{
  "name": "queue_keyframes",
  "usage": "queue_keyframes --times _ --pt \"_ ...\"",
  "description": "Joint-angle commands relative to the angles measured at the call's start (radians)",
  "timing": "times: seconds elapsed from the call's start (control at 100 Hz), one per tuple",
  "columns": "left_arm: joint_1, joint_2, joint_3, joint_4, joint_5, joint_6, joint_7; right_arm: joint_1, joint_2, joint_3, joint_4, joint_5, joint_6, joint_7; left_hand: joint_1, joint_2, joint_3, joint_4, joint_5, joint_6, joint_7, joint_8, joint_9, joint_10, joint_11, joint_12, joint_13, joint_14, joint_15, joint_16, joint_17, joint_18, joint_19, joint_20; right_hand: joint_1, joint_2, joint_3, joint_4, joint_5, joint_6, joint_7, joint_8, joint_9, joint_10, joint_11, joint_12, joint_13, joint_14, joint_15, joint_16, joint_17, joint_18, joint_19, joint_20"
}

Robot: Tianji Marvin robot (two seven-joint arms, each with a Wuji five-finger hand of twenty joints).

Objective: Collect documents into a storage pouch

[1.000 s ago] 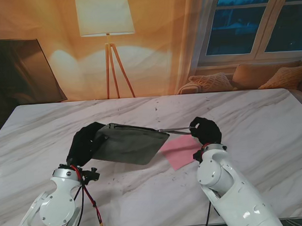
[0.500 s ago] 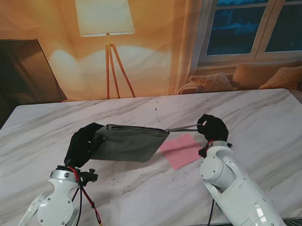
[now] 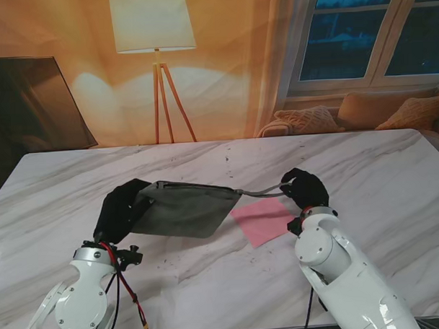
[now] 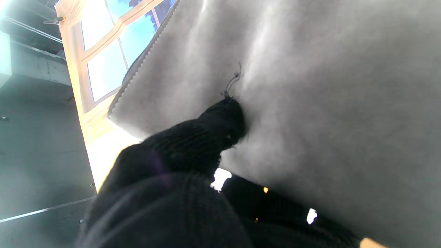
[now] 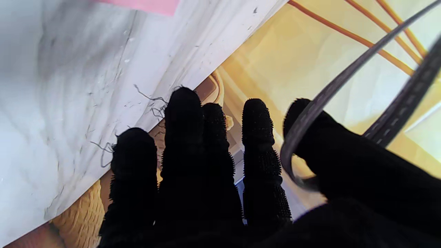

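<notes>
Pouch (image 3: 183, 208), grey, raised off our counter (image 3: 364, 167); left hand (image 3: 121, 209) grips its 9 o'clock edge. Right hand (image 3: 303, 188) holds strap (image 3: 261, 191) at 3 o'clock. Pink document (image 3: 263, 219) lies flat, uncollected.

The pouch (image 3: 181, 208) hides most of the left hand's fingers (image 4: 220, 124) and leaves the near corner of the pink sheet (image 3: 263, 219) in view; its opening's inside cannot be seen.
</notes>
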State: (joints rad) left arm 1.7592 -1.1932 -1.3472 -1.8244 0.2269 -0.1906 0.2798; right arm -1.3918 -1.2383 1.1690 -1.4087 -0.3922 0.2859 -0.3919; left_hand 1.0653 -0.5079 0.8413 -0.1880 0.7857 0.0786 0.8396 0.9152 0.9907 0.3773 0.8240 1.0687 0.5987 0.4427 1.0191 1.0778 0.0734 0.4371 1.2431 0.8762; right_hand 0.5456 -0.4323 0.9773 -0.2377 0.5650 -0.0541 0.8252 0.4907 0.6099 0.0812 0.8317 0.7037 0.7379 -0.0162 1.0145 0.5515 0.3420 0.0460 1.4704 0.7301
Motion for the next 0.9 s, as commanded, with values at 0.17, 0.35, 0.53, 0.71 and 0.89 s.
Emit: queue_keyframes --times 0.17,0.35,0.53,0.71,0.89 --pt "-0.029 -0.002 0.025 0.016 -0.050 0.028 -0.045 -0.021 0.013 -0.001 -0.024 -0.021 -0.047 0.041 0.057 0.113 -0.017 0.028 0.137 -0.035 0.224 0.145 0.036 -0.035 0.022 0.011 0.024 0.094 -0.017 -0.011 -0.026 -0.120 0.002 0.013 -0.186 -0.051 0.086 0.115 -0.097 -0.014 -0.139 0.098 -0.167 -0.048 -0.094 -0.093 -0.161 -0.039 -0.202 -0.047 -0.135 -0.049 -0.160 0.045" --pt "-0.050 0.006 0.035 0.036 -0.097 0.046 -0.104 -0.038 0.027 0.004 -0.057 -0.036 -0.088 0.076 0.102 0.152 -0.098 0.027 0.119 -0.053 0.226 0.158 0.002 -0.067 -0.020 0.007 -0.009 0.066 -0.060 -0.042 -0.045 -0.131 -0.011 -0.019 -0.237 -0.082 0.049 0.120 -0.161 -0.027 -0.205 0.095 -0.260 -0.097 -0.182 -0.150 -0.297 -0.068 -0.375 -0.101 -0.304 -0.081 -0.412 -0.005" --pt "-0.071 0.016 0.033 0.059 -0.166 0.089 -0.186 -0.059 0.042 0.017 -0.091 -0.060 -0.141 0.111 0.160 0.191 -0.196 0.032 0.108 -0.065 0.236 0.176 -0.027 -0.087 -0.059 0.003 -0.031 0.041 -0.106 -0.067 -0.051 -0.140 -0.042 -0.049 -0.232 -0.120 0.008 0.117 -0.177 -0.072 -0.255 0.089 -0.272 -0.147 -0.260 -0.187 -0.354 -0.090 -0.527 -0.160 -0.346 -0.098 -0.631 -0.006" --pt "-0.086 0.020 0.032 0.081 -0.227 0.115 -0.236 -0.078 0.049 0.022 -0.118 -0.071 -0.209 0.118 0.187 0.210 -0.219 0.038 0.117 -0.055 0.254 0.189 -0.037 -0.088 -0.076 -0.008 -0.038 0.042 -0.127 -0.071 -0.056 -0.142 -0.055 -0.057 -0.225 -0.137 0.003 0.112 -0.137 -0.194 -0.278 0.089 -0.273 -0.148 -0.279 -0.194 -0.363 -0.100 -0.568 -0.176 -0.340 -0.093 -0.698 0.004" --pt "-0.092 0.018 0.039 0.088 -0.231 0.115 -0.229 -0.097 0.055 0.024 -0.153 -0.068 -0.258 0.133 0.200 0.229 -0.240 0.038 0.120 -0.065 0.270 0.200 -0.044 -0.097 -0.078 -0.013 -0.041 0.037 -0.132 -0.075 -0.056 -0.142 -0.054 -0.057 -0.204 -0.180 0.028 0.108 -0.105 -0.186 -0.272 0.099 -0.264 -0.138 -0.283 -0.193 -0.358 -0.099 -0.576 -0.179 -0.333 -0.091 -0.721 0.011"
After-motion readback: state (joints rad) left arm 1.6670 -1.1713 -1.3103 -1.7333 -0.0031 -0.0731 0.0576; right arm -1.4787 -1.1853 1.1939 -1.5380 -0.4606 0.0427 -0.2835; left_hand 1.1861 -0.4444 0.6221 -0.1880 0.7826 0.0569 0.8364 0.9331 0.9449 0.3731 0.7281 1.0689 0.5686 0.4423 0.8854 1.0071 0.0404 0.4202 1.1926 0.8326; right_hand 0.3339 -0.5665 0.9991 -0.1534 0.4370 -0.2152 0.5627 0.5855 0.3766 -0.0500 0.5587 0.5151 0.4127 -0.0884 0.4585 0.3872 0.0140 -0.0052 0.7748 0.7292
